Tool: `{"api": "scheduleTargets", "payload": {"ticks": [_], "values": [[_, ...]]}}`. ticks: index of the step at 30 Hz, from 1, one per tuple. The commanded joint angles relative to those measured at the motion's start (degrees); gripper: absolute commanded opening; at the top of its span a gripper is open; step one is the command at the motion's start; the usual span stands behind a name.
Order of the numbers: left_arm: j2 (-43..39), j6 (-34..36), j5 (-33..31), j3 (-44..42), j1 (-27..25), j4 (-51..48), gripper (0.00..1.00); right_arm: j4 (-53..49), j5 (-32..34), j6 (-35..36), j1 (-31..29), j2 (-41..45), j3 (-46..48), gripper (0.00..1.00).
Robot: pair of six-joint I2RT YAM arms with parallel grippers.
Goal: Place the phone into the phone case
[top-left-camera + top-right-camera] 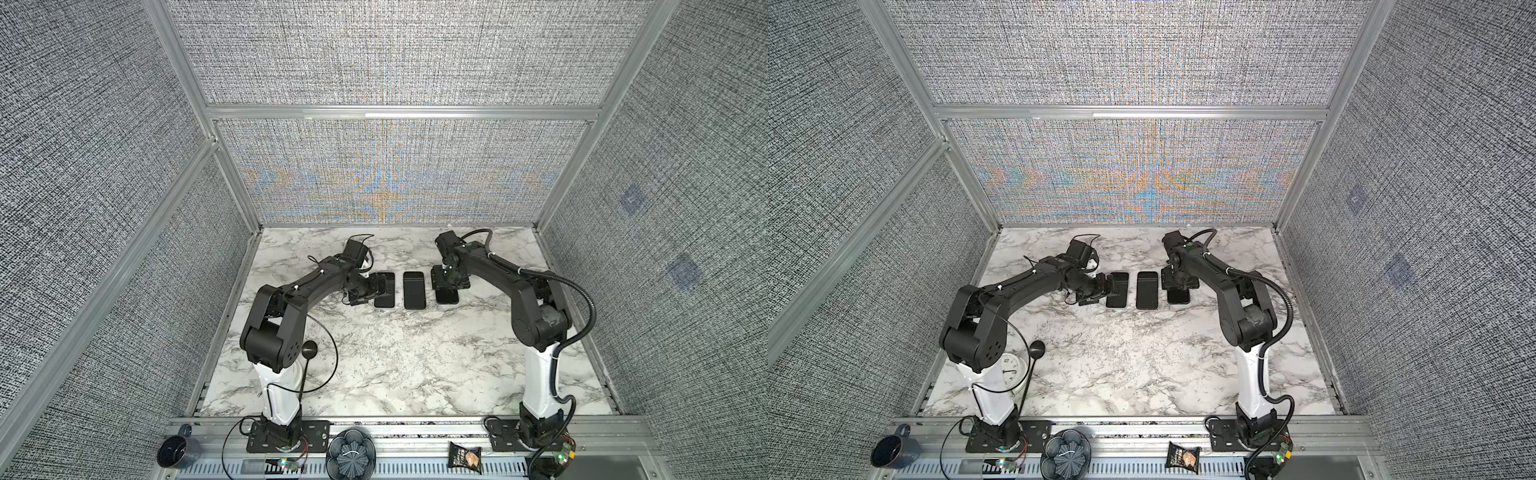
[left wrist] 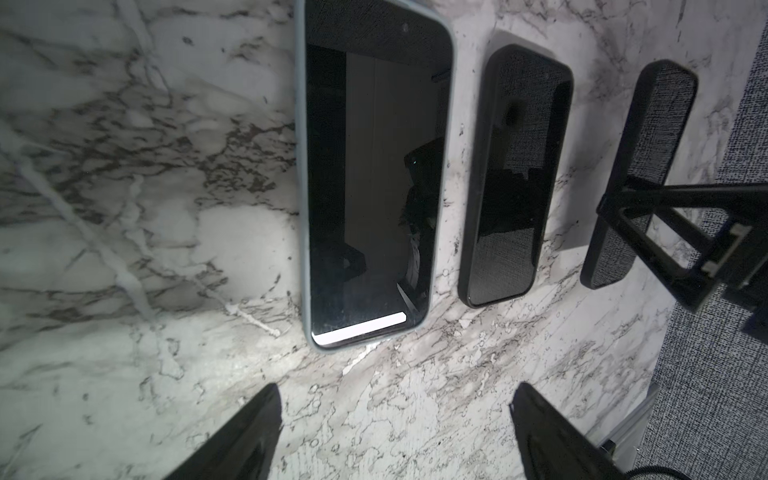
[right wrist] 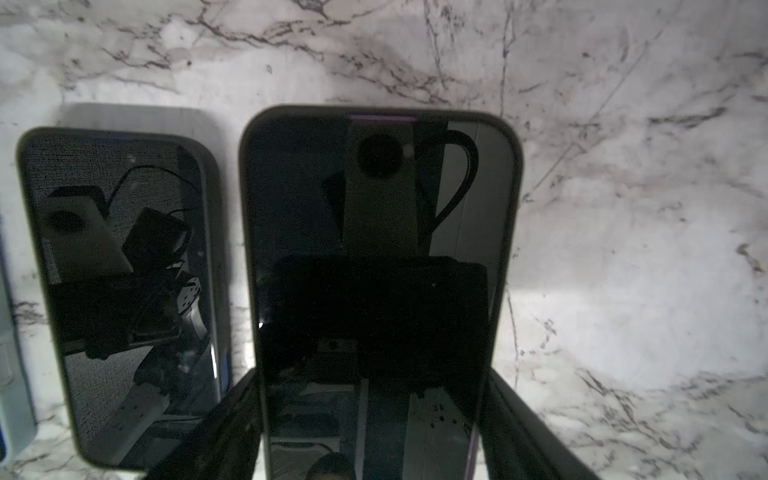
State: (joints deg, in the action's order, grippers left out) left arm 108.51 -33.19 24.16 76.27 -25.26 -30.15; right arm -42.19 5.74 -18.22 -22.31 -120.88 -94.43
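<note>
I am looking down on the marble worktop (image 1: 395,365), where three dark handsets are lying side by side in a row, nearer the far edge than the near one and about midway between the side edges. The phone (image 1: 448,297) is lying at the end toward the right edge, and the right end effector (image 3: 372,376) is clamping its two long edges. A dark-rimmed handset (image 1: 414,289) is lying in the middle, and a light-blue-cased handset (image 2: 374,187) at the end toward the left edge. The left end effector (image 2: 395,419) is hovering just beside that one, fingers apart, gripping nothing.
</note>
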Motion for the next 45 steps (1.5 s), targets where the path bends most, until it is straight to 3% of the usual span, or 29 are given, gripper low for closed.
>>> {"api": "scheduleTargets", "payload": {"ticks": [1, 9, 19, 27, 31, 32, 35, 37, 38, 39, 40, 41, 42, 45], "values": [[0.1, 1.1, 1.0, 0.2, 0.2, -0.7, 0.88, -1.1, -1.1, 0.5, 0.4, -1.2, -1.3, 0.62], [-0.7, 1.4, 0.6, -0.6, 0.5, -0.7, 0.88, -1.2, -0.7, 0.7, 0.9, -2.6, -1.0, 0.64], [-3.1, 2.1, -0.2, -2.2, 0.8, -0.4, 0.89, -1.2, -0.4, 0.6, 0.8, -2.4, -0.8, 0.8], [-8.0, 3.0, -3.6, -3.6, 1.4, 0.0, 0.9, 0.1, -0.7, 1.3, 0.2, 6.7, 3.9, 0.88], [-14.8, 4.2, -11.7, -6.5, 1.7, -0.5, 0.9, 5.8, 2.1, 4.3, -0.6, 17.9, 12.4, 0.89], [-16.3, 4.7, -15.6, -7.1, 1.8, -2.0, 0.9, 8.2, 3.6, 5.2, -0.6, 21.5, 15.7, 0.89], [-21.3, 3.0, -35.3, -11.4, 1.6, -5.8, 0.9, 18.2, 9.7, 11.5, -0.1, 31.6, 27.1, 0.89], [-26.6, 5.9, -42.7, -18.6, 1.6, 0.0, 0.9, 28.3, 14.4, 18.5, 0.2, 37.2, 36.2, 0.89], [-29.4, 10.5, -46.6, -22.3, 1.5, 3.8, 0.86, 34.0, 14.8, 23.3, 0.2, 41.1, 42.1, 0.89], [-32.0, 14.8, -52.7, -25.6, 1.6, 7.4, 0.85, 41.6, 15.6, 27.3, 0.4, 44.2, 48.1, 0.88], [-33.7, 14.0, -58.8, -28.5, 1.9, 9.5, 0.84, 49.1, 17.2, 29.3, 0.9, 46.0, 53.7, 0.86], [-35.4, 18.5, -61.9, -33.6, 2.2, 16.2, 0.83, 58.0, 17.7, 31.6, 1.6, 47.5, 59.9, 0.84], [-37.1, 27.2, -60.0, -38.0, 2.9, 23.9, 0.82, 67.0, 16.3, 32.4, 2.9, 48.1, 65.3, 0.84], [-40.0, 32.0, -54.1, -46.7, 6.2, 36.0, 0.87, 81.4, 12.3, 32.0, 5.7, 46.1, 72.7, 0.84]]}}
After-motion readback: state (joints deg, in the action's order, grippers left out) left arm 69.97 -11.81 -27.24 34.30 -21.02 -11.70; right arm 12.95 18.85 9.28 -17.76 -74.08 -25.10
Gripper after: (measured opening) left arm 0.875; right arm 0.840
